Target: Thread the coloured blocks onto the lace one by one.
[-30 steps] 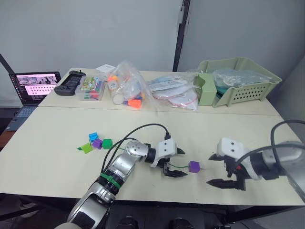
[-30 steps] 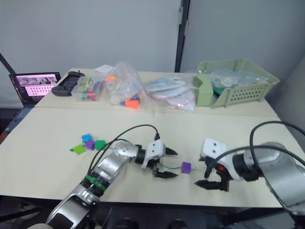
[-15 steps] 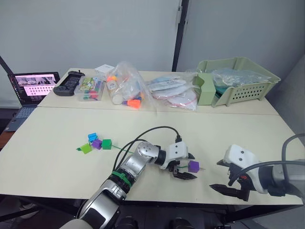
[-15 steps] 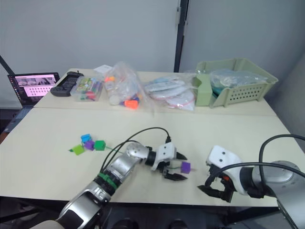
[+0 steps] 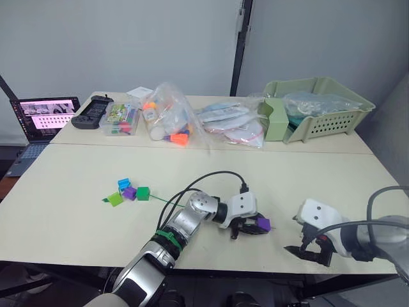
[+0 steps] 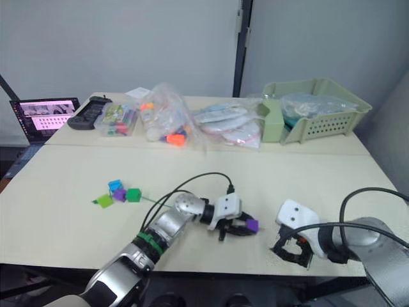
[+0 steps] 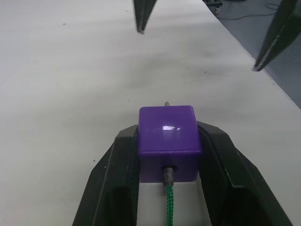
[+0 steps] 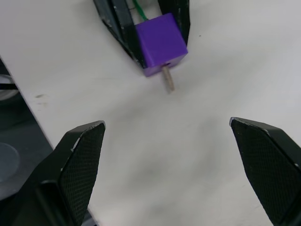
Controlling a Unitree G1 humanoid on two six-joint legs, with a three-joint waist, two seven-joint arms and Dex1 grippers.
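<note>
The cream desk (image 5: 57,211) carries a pale green basket (image 5: 319,105) and clear bags of toys (image 5: 169,118) along its far edge, with a laptop beyond its left edge, all seen from the head views. Those views also take in the left end effector (image 5: 252,225) lying near the front edge and the right end effector (image 5: 310,249) just beyond it to the robot's right, apart from it, along with a cluster of four cubes (image 5: 128,190) well to the left: blue, purple, dark green and lime green. The thin green lace (image 5: 167,200) runs from that cluster toward the left arm. The left wrist view gives what the head views cannot: the left end effector is clamped on a glossy purple cube (image 7: 167,141), one black finger against each side face, with the green cord entering a hole in the near face. The right wrist view adds the far side: the lace's stiff greyish tip (image 8: 168,78) pokes out of the cube's opposite hole, resting over the bare desk. The right end effector is spread wide, its two black fingers (image 8: 77,160) well apart and holding nothing, pointed at that tip.
</note>
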